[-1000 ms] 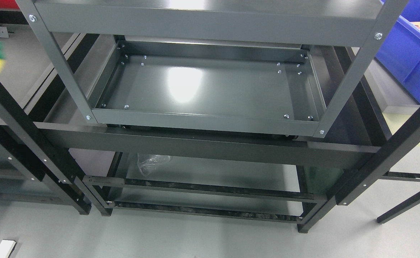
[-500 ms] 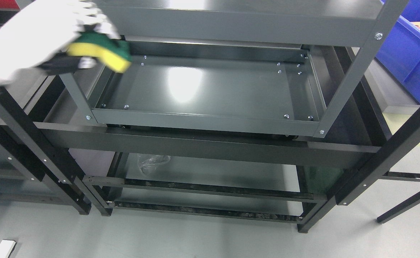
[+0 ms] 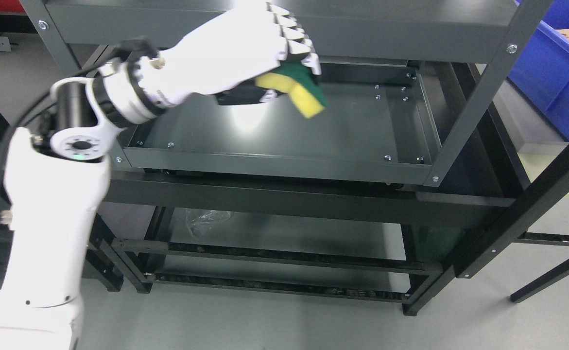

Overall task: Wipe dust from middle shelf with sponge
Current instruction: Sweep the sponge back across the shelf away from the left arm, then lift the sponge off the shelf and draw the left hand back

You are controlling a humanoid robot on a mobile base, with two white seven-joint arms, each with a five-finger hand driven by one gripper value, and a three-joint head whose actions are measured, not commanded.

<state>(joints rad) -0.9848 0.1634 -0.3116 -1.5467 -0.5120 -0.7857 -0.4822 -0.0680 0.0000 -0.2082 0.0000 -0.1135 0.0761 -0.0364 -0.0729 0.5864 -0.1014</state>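
My left arm (image 3: 56, 214): white, it comes in from the lower left and bends at the wrist joint toward the rack.
My left hand (image 3: 245, 53): white fingers curled down over the sponge, pinching it from above; it is not spread.
Yellow and green sponge (image 3: 296, 90): in my hand, held tilted in front of the rack, not yet over the shelf, yellow side down and forward. I judge it is not yet pressed on the metal.
Dark grey metal middle shelf (image 3: 352, 131): a shallow tray with raised rims and small screws in the corners, with a bright glare near its middle.
How to do it well: I should lower the sponge until the yellow face lies flat, then pull it in long strokes from side to side, keeping clear of the rims and the upright posts.
Grey upper shelf edge (image 3: 410, 34): it is behind my fingers, so I must go in below it.
Hard to see: dust does not show on the shiny surface; my thumb is hidden under the sponge; I cannot tell the gap between sponge and shelf.
Blue plastic bin (image 3: 556, 73): at the right, cut off by the frame.
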